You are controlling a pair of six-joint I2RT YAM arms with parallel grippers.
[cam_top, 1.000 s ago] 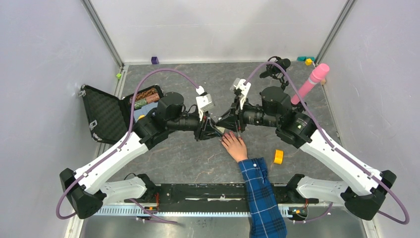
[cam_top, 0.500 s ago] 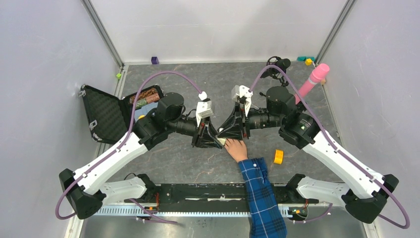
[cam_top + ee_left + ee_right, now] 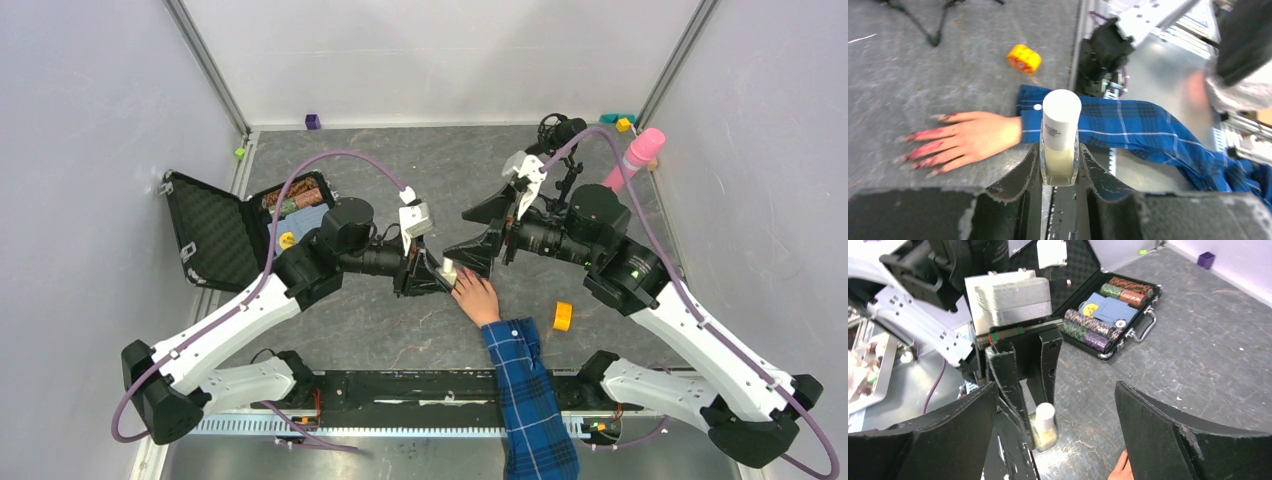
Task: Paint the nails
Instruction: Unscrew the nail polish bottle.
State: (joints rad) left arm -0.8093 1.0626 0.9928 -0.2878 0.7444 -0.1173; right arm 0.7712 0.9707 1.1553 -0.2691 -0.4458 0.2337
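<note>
A pale hand [image 3: 477, 297] in a blue plaid sleeve [image 3: 525, 385] lies flat on the table, fingers spread. In the left wrist view its nails [image 3: 913, 136] and fingertips are smeared dark pink. My left gripper [image 3: 438, 276] is shut on a small clear bottle [image 3: 1060, 160] of pale liquid, just left of the fingertips. The bottle stands upright with its white cap [image 3: 1061, 117] on. My right gripper [image 3: 455, 233] hangs open a little above and behind the bottle, nothing between its fingers. From the right wrist the bottle [image 3: 1044, 427] sits low between the wide black jaws.
An open black case [image 3: 215, 235] of poker chips lies at the left. A yellow piece [image 3: 562, 316] rests right of the sleeve. A pink cylinder [image 3: 628, 165] and a black tripod [image 3: 560, 135] stand at the back right. Small cubes [image 3: 313, 121] lie along the far wall.
My right gripper has opened wide and drawn back up and to the right, away from the bottle's cap. The left gripper, still holding the bottle, has shifted slightly toward the front.
</note>
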